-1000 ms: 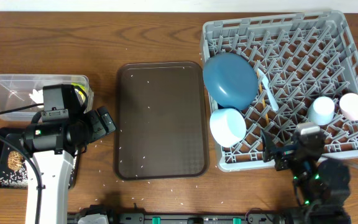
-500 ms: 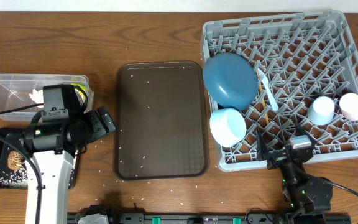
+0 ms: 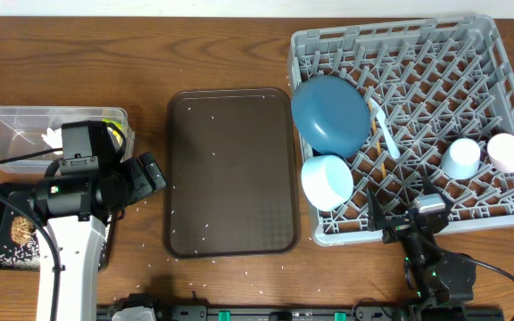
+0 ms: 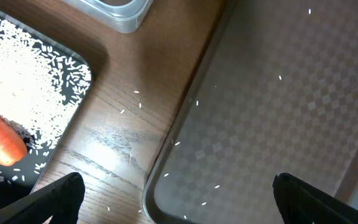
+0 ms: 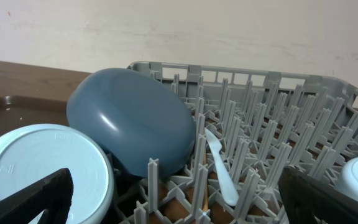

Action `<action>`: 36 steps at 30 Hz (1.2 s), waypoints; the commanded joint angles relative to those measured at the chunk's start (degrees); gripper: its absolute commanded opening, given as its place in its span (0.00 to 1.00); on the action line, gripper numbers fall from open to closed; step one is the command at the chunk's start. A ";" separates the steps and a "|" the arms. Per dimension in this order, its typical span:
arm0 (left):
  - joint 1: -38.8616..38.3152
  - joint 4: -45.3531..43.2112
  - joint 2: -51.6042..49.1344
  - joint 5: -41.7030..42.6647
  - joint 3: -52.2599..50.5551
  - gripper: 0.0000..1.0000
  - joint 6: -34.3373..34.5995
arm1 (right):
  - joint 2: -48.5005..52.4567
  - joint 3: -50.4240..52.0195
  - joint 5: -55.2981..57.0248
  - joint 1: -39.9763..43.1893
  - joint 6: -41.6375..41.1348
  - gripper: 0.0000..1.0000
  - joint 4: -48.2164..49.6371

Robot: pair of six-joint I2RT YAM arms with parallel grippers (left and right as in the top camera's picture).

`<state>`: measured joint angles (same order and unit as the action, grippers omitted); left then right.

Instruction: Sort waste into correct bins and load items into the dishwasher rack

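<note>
The grey dishwasher rack (image 3: 507,53) holds the round blue bowl (image 3: 331,111), pale blue bowl (image 3: 327,181), pale blue knife (image 3: 382,120), wooden chopsticks (image 3: 387,143), light blue cup (image 3: 461,159) and pink cup (image 3: 508,152). My right gripper (image 3: 407,225) is open and empty at the rack's front edge; its wrist view shows the two bowls (image 5: 42,168) and knife (image 5: 219,165). My left gripper (image 3: 153,174) is open and empty (image 4: 179,205) over the brown tray's left edge. The clear tub (image 3: 7,125) holds white tissue (image 3: 53,138). The black tray (image 4: 82,68) holds the carrot (image 4: 2,143), rice and a brown chunk (image 3: 20,229).
The dark brown serving tray (image 3: 230,183) lies in the middle with scattered rice grains on it. More loose grains lie on the wood (image 4: 135,92) between it and the black tray. The left arm's white body (image 3: 70,267) covers part of the black tray.
My right arm has shifted left and drawn back a little at the rack's front edge, then held still. The left arm has not moved.
</note>
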<state>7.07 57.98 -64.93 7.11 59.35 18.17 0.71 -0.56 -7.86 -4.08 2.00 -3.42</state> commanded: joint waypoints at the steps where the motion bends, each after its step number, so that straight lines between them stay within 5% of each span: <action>1: 0.24 0.04 0.20 -0.48 0.90 0.98 0.31 | -0.33 0.26 0.35 0.79 0.42 0.99 -0.09; 18: 0.24 -0.02 3.65 -3.69 -1.31 0.98 0.28 | -0.33 0.24 0.35 0.79 0.42 0.99 -0.09; 22: 0.24 -3.32 12.33 -7.21 -5.46 0.98 0.13 | -0.33 0.24 0.35 0.79 0.42 0.99 -0.09; 29: -1.38 -21.84 30.86 -6.38 -16.92 0.98 -8.55 | -0.33 0.24 0.35 0.79 0.42 0.99 -0.09; 36: -5.20 -24.94 43.89 -6.25 -21.03 0.98 -18.69 | -0.33 0.24 0.35 0.79 0.42 0.99 -0.09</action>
<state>3.09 34.00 -24.58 1.30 39.33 6.37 0.71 -0.56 -7.84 -4.08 2.00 -3.46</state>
